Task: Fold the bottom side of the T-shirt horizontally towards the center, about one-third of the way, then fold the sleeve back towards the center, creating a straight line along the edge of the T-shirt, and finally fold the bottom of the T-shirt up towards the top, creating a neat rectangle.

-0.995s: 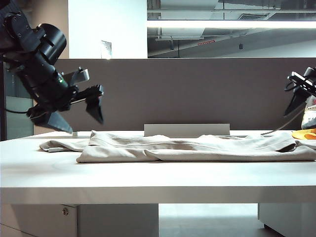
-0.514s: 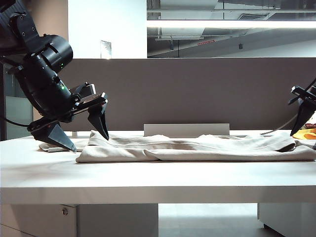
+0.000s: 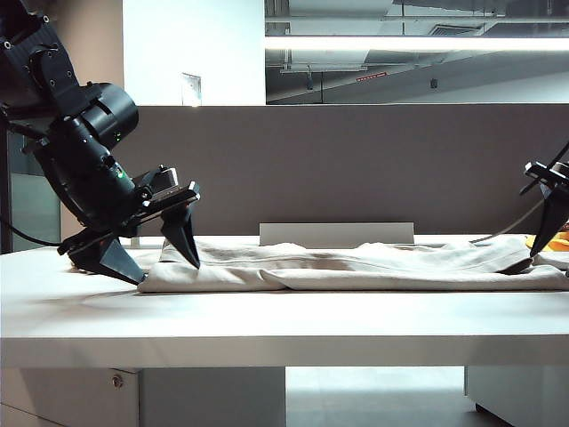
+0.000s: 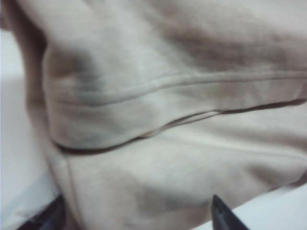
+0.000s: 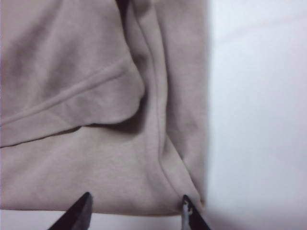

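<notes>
The beige T-shirt lies folded into a long flat strip across the white table. My left gripper is down at the strip's left end. Its jaws are open, one finger on each side of the fabric. In the left wrist view the left gripper straddles layered cloth with a stitched seam. My right gripper hangs at the strip's right end. In the right wrist view the right gripper is open over the cloth's corner edge, beside a hemmed flap. I cannot tell which edge is the bottom of the T-shirt.
A grey partition runs behind the table, with a low white block in front of it. A bit of orange and yellow packet shows at the far right, behind the right gripper. The table's front edge faces the camera.
My left gripper came down from above the table onto the shirt's left end, hiding the flap there. My right gripper sank to the shirt's right end.
</notes>
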